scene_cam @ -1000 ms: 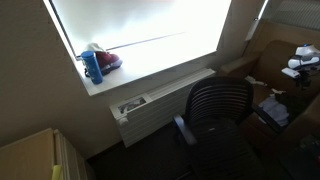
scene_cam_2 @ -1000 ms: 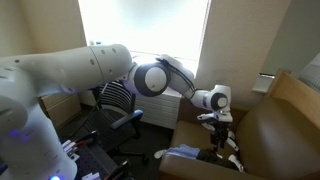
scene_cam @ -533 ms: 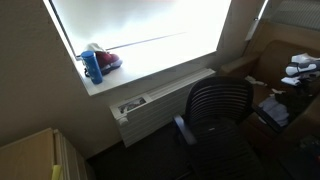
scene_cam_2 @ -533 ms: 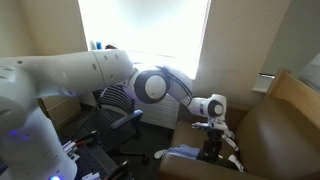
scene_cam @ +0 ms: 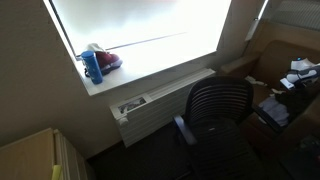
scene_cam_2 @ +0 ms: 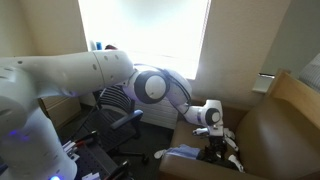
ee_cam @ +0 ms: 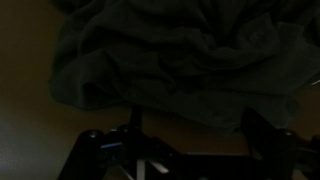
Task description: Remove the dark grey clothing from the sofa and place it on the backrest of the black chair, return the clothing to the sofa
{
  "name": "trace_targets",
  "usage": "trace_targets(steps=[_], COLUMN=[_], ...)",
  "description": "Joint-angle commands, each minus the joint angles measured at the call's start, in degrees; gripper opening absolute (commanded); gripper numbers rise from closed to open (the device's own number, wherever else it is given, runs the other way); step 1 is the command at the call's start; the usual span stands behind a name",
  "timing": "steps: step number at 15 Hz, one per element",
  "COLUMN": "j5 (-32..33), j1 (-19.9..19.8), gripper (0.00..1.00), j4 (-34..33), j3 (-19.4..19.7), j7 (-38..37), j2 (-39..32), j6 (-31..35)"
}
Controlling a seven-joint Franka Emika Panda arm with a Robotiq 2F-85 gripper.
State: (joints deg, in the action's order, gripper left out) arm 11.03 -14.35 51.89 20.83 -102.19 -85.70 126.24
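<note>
The dark grey clothing (ee_cam: 180, 60) lies crumpled on the brown sofa (ee_cam: 30, 115) and fills the upper part of the wrist view. My gripper (ee_cam: 198, 130) hangs just above its near edge, open, with the two dark fingers (ee_cam: 135, 125) spread wide and nothing between them. In an exterior view the arm reaches down so that the gripper (scene_cam_2: 214, 135) is right over the clothing (scene_cam_2: 212, 153) on the sofa (scene_cam_2: 275, 125) seat. The black chair (scene_cam: 218, 105) stands by the window, with a bare backrest; it also shows behind the arm (scene_cam_2: 118, 98).
A blue bottle (scene_cam: 92, 67) and a red item stand on the window sill. A white radiator (scene_cam: 150, 100) runs below it. Small white items (scene_cam_2: 234, 142) lie next to the clothing. The sofa's tall brown backrest (scene_cam_2: 300, 95) rises just behind the gripper.
The arm has lowered the gripper above the sofa, closer to the clothing. The jaws have opened wider.
</note>
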Motion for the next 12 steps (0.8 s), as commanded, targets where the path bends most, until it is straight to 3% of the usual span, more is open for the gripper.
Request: trace_targets(steps=[1, 7, 8, 9, 11, 12], j5=[0.20, 1.36, 1.41, 1.33, 1.02, 0.98], j1=[-0.04, 0.61, 0.66, 0.53, 0.51, 0.54], gripper=[1.00, 1.00, 0.96, 0.74, 0.69, 0.61], j4=[-0.02, 3.99, 4.48, 4.87, 5.25, 5.42], j3=[-0.06, 0.64, 0.60, 0.40, 0.35, 0.38], j7=[-0.36, -3.39, -3.40, -3.26, -3.23, -3.27], j2=[-0.04, -0.06, -0.09, -0.12, -0.19, -0.19], j6=[-0.02, 1.39, 0.99, 1.02, 0.73, 0.83])
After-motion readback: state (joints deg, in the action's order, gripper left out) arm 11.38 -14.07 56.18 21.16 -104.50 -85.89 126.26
